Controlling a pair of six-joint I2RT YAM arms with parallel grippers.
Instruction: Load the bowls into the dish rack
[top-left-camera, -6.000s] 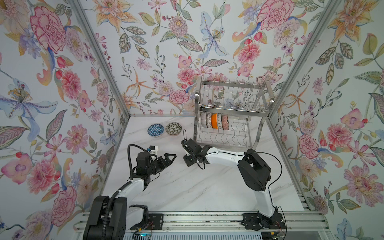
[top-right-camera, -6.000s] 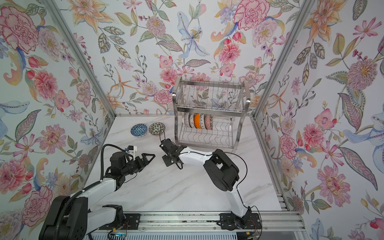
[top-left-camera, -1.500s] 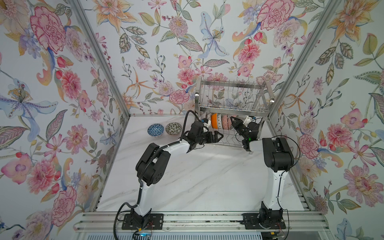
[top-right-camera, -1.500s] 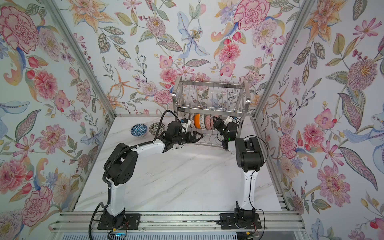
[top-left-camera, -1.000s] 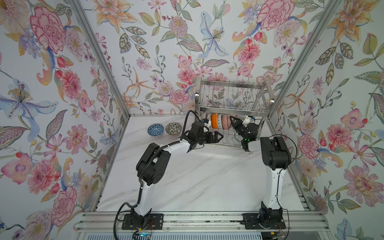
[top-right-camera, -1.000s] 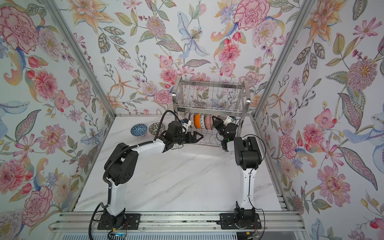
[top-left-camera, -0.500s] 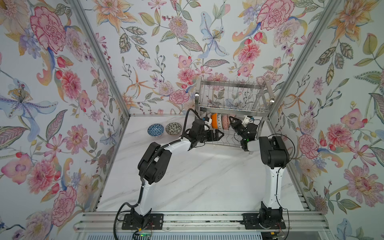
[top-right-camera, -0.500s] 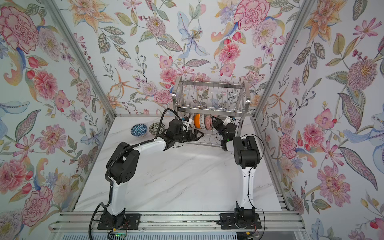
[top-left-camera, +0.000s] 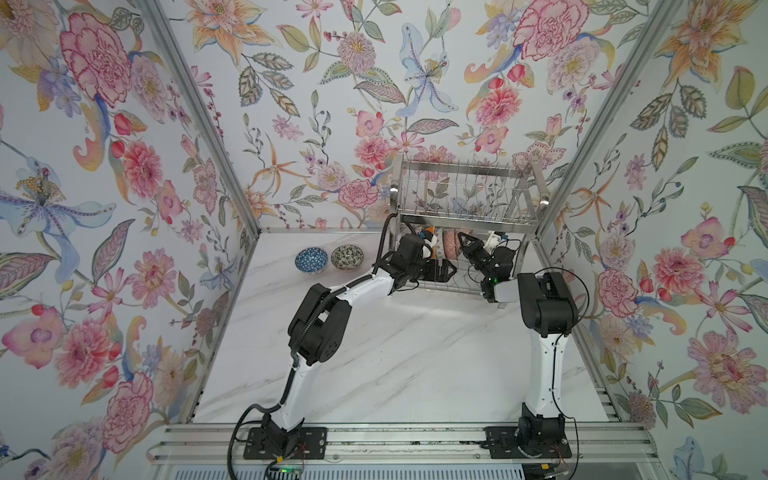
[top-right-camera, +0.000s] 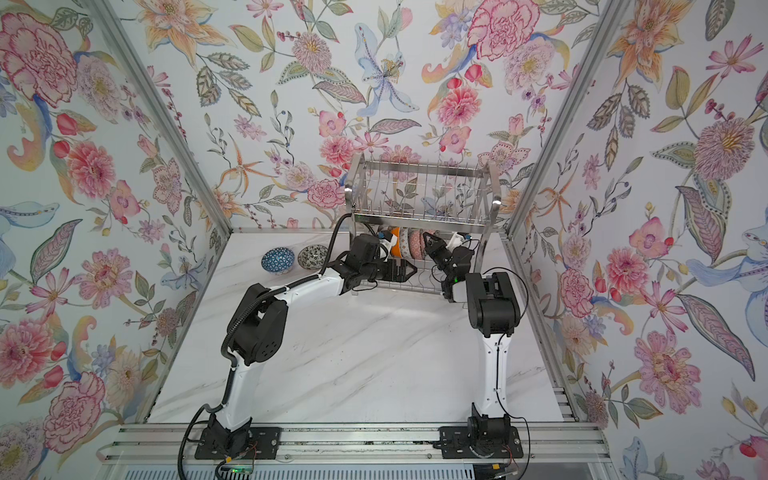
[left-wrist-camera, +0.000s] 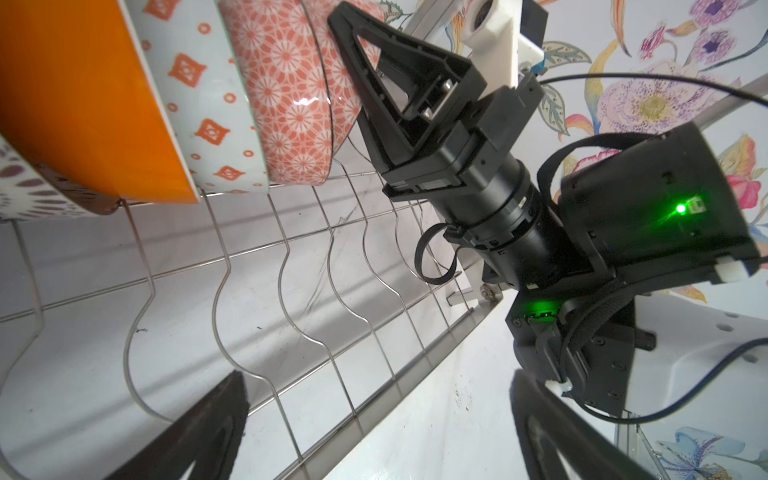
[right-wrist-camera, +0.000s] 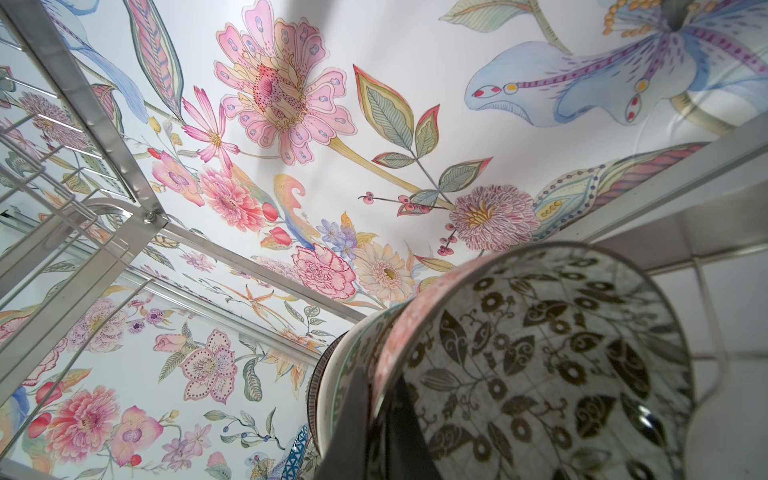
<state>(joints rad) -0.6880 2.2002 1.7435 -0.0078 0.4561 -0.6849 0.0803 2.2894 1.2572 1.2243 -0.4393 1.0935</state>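
Observation:
The dish rack (top-left-camera: 465, 195) (top-right-camera: 419, 187) stands at the back right. On edge in its lower tier stand an orange bowl (left-wrist-camera: 83, 104), a white bowl with orange marks (left-wrist-camera: 203, 104) and a pink bowl (left-wrist-camera: 286, 104). My right gripper (top-left-camera: 461, 239) (top-right-camera: 426, 237) (left-wrist-camera: 338, 18) (right-wrist-camera: 382, 436) is shut on the rim of the rightmost bowl (right-wrist-camera: 540, 353), which is pink outside and black-white inside. My left gripper (top-left-camera: 446, 270) (top-right-camera: 405, 272) (left-wrist-camera: 382, 432) hangs open at the tier's front edge, holding nothing. A blue bowl (top-left-camera: 311, 260) and a black-white bowl (top-left-camera: 347, 257) sit on the table.
The rack's upper tier (right-wrist-camera: 83, 208) spans above both grippers. Wavy wire slots (left-wrist-camera: 291, 291) to the right of the bowls hold nothing. Floral walls close in the back and sides. The white marble table (top-left-camera: 415, 353) stretches toward the front rail.
Six seconds ago both grippers hung over the middle of the table; both now reach into the rack's lower tier. Over the last second hardly anything has moved.

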